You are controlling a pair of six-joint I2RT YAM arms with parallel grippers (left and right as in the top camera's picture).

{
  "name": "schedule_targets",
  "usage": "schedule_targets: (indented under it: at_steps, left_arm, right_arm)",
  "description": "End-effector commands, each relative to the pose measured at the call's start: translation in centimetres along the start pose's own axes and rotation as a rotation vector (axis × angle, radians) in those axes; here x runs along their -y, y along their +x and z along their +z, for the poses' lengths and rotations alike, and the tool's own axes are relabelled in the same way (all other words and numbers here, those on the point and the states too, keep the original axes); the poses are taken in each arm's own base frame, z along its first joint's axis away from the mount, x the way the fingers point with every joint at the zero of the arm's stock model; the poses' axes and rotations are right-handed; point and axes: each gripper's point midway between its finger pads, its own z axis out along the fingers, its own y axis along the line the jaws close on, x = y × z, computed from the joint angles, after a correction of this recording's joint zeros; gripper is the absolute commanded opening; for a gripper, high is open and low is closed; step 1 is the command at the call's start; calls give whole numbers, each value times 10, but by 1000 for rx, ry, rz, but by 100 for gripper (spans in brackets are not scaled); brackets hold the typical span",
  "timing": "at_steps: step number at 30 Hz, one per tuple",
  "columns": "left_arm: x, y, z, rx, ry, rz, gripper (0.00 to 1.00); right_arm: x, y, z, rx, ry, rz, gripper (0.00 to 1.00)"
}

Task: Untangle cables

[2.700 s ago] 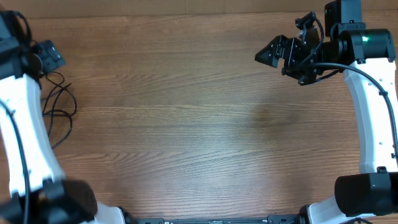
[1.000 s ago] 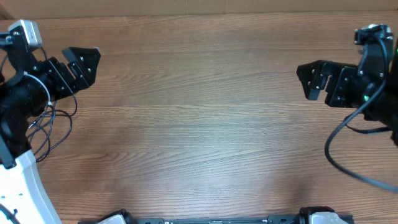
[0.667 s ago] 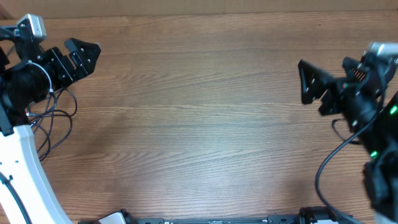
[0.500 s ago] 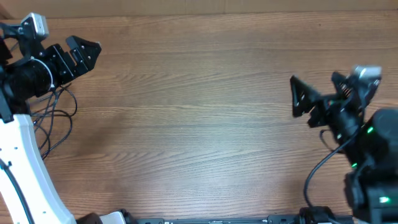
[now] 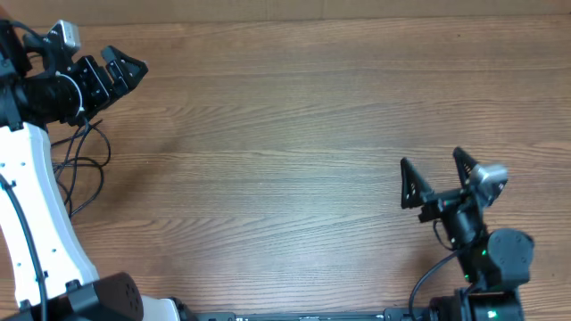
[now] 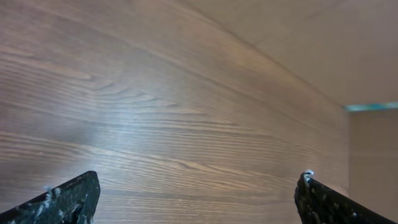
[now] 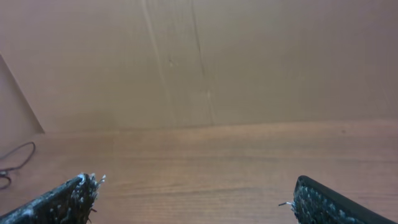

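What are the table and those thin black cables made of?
The table looks like wood or wood-look laminate, smooth with slight sheen: brown grain lines and pale glare. The cables look like plastic-coated cord, matte black: they lie in soft loops.

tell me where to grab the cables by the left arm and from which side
Best guess: take the cables at the outermost loop, bulging toward the middle of the table, coming straight down with the open left pincer. That loop lies flat and exposed, while the rest runs under the left arm.
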Motion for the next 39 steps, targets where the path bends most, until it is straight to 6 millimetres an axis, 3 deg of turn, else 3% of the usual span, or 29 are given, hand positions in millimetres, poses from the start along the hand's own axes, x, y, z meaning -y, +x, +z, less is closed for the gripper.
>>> schedule_targets:
  at_steps: [1,7,12,24,39]
  left_arm:
    - [-27,-4,11,-9,-106,-30,100]
    - [-68,-8,24,-22,-278,-53,100]
    - [-88,-8,33,-44,-352,-67,99]
    - [-104,-3,54,-101,-364,-95,100]
    - [-105,-3,55,-104,-364,-97,99]
  right_arm:
    - [8,19,-6,31,31,-6,100]
    - [14,54,-12,47,29,-5,100]
    - [12,77,-16,15,3,0,100]
    - [15,77,-16,14,17,-4,100]
    - [15,77,-16,14,17,-4,100]
